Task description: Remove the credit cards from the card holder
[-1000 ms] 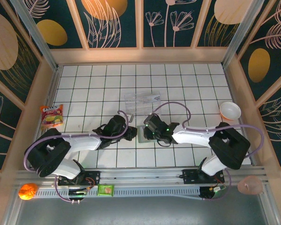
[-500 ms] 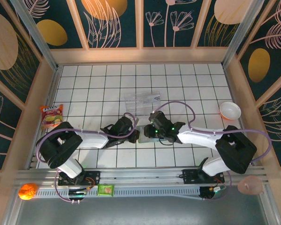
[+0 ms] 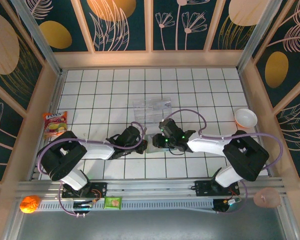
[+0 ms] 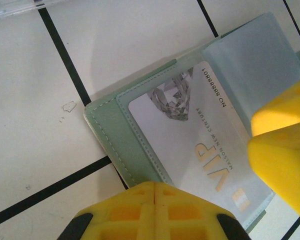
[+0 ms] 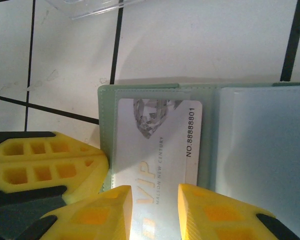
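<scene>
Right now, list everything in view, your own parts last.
card holder: one, grey-green, open flat between the grippers
VIP card: one, white, in the holder's pocket
clear plastic tray: one, see-through, beyond the holder
snack packet: one, red and yellow, left edge
bowl: one, white, right edge
round object: one, orange, near-left corner
small packet: one, green, near rail
disc: one, tan, near-right corner
left gripper: yellow fingers, shut at the holder's edge
right gripper: yellow fingers, open over the VIP card
</scene>
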Controlling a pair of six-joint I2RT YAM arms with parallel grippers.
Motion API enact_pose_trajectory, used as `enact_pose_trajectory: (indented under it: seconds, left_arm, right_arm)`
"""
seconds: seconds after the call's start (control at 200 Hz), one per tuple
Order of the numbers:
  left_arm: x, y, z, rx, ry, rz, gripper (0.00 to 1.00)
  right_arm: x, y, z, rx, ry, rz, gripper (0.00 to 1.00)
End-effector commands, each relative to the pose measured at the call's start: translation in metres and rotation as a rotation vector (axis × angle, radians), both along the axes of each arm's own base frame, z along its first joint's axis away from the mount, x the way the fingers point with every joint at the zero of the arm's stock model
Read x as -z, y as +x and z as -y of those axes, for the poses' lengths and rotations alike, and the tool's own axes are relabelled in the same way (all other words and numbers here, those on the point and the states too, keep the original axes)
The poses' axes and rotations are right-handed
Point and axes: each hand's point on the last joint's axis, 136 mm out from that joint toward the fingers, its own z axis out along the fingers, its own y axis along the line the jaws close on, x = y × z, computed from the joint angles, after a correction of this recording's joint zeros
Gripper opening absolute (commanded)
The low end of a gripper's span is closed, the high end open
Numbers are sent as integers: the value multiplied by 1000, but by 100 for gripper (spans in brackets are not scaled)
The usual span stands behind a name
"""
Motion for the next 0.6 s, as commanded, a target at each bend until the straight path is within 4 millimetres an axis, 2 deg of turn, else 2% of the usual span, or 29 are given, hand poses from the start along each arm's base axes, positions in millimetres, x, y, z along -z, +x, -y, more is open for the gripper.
enact_pose_trajectory:
  seconds: [0.0,0.095,0.235,0.405,0.596]
  left_arm:
    - [26,-10,-22,-4,114,-48,0]
    - [26,-10,-23,-5,110,-50,0]
    - [24,-9,-24,-6,101,-49,0]
    - [23,-8,-26,-7,88,-57,0]
    - [26,-8,-29,-7,89,-67,0]
  right_arm:
    - [4,-1,-2,-3,24,-13,31]
    - [5,-1,-2,-7,17,-14,31]
    - [19,-4,2,-12,-21,-39,31]
    - [28,2,30,67,-157,-7,30]
    - [19,7,48,134,-219,47,30]
